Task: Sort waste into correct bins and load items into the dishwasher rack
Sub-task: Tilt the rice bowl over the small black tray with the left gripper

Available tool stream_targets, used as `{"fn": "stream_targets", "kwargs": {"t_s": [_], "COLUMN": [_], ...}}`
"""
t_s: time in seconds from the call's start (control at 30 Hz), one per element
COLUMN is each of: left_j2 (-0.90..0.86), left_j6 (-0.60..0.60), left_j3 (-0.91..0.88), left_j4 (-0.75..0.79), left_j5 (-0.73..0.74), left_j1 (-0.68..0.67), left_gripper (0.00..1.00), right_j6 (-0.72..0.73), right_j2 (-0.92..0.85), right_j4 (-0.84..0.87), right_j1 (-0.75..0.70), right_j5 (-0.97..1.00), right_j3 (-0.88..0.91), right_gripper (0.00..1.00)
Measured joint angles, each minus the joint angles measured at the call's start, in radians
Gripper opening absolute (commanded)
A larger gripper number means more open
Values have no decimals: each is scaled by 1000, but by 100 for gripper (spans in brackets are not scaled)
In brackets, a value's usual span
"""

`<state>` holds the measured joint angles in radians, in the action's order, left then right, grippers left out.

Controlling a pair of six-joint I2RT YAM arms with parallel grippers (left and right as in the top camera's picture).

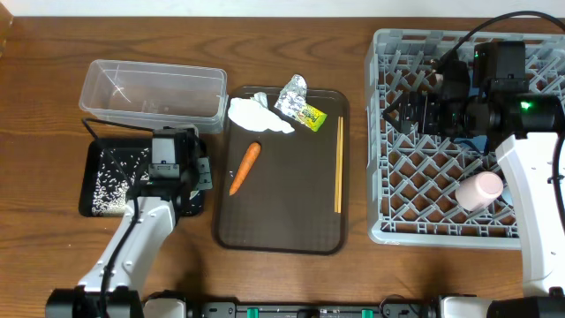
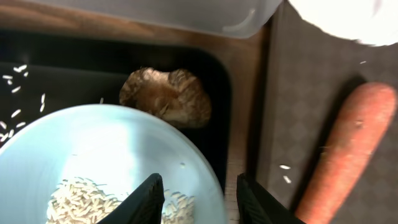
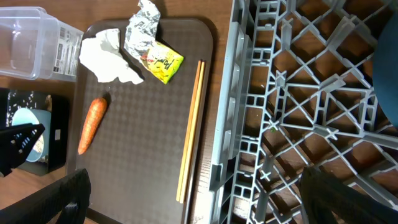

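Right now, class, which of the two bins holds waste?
The shallow black tray, strewn with white rice grains and holding a brown lump; the clear tub looks empty.

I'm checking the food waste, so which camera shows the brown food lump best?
The left wrist view: the brown food lump sits close up in the black tray. Overhead, the left arm covers it; the right wrist view shows it only small.
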<state>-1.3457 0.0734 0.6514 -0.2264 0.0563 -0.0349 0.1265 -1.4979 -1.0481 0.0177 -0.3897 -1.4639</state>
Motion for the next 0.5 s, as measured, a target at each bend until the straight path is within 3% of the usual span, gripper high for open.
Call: {"fn": "stream_targets", "kwargs": {"t_s": [0.2, 0.5], "left_j2": [-34, -34], "left_j6": [-2, -4], "left_j3": [0, 0], "left_j4": [-18, -57], "left_j5": [-41, -121], "left_j1": [-1, -1], "left_gripper": [19, 19], "right_j6": [0, 0], "right_j2": [0, 0], "right_j4": [-10, -11], "right_j1": [0, 0], "right_j5": [0, 0], "right_j3": [0, 0], "right_gripper": [99, 99]}}
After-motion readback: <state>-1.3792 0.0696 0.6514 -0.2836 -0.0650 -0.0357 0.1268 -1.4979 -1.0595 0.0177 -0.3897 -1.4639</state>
